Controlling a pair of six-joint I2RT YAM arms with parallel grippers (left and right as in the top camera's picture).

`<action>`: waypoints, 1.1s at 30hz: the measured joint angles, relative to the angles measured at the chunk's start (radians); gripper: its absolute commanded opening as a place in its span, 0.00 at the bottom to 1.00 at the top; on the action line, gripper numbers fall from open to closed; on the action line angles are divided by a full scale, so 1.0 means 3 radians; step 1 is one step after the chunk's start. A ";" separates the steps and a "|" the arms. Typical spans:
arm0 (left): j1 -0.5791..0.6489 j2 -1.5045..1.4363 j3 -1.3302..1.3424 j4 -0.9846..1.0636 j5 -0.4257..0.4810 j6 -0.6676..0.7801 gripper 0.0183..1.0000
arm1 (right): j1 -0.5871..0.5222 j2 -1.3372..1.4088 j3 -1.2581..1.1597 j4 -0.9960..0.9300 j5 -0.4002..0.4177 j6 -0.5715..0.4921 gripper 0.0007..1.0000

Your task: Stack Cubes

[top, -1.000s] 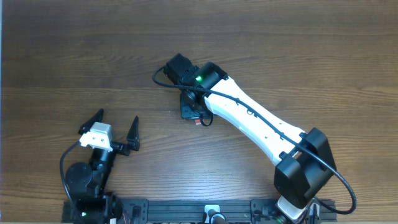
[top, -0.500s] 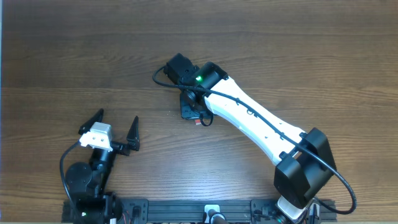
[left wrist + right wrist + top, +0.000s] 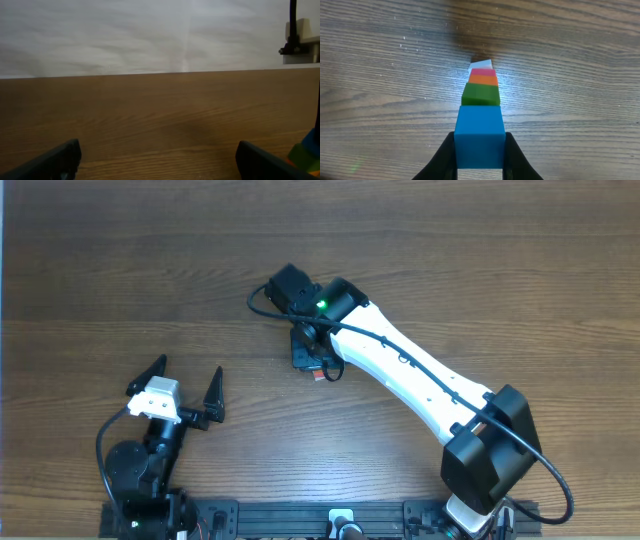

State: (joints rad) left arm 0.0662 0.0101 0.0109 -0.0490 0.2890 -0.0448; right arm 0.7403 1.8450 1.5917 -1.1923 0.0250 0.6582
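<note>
A tower of cubes stands on the wooden table [image 3: 380, 75]: white [image 3: 481, 64] at the base, then pink [image 3: 483, 72], orange [image 3: 483, 79], green [image 3: 480, 94] and a blue cube [image 3: 479, 131] on top. My right gripper [image 3: 480, 152] is above the tower, its fingers pressed against both sides of the blue cube. From above, the right gripper [image 3: 310, 355] covers the tower at the table's middle. My left gripper [image 3: 188, 370] rests open at the front left, holding nothing. In its own view the tower's edge [image 3: 306, 152] appears beside one open finger [image 3: 270, 162].
The right arm [image 3: 420, 385] stretches diagonally from the front right to the table's middle. Bare wooden tabletop [image 3: 480, 260] lies around the tower on all sides. A pale wall [image 3: 150, 35] rises beyond the table's far edge.
</note>
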 measured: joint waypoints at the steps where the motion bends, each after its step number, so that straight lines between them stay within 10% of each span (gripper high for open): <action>1: 0.0000 0.0000 0.0000 0.0000 0.0000 0.0001 1.00 | -0.0004 0.0000 0.0005 0.0001 0.0000 0.0000 0.01; 33: 0.0000 0.0000 0.0000 0.0001 0.0000 0.0000 1.00 | -0.0025 0.0081 0.0042 0.0033 0.0000 -0.0017 0.02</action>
State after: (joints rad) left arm 0.0662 0.0101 0.0109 -0.0486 0.2890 -0.0448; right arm 0.7326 1.8694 1.6043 -1.1824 0.0250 0.6533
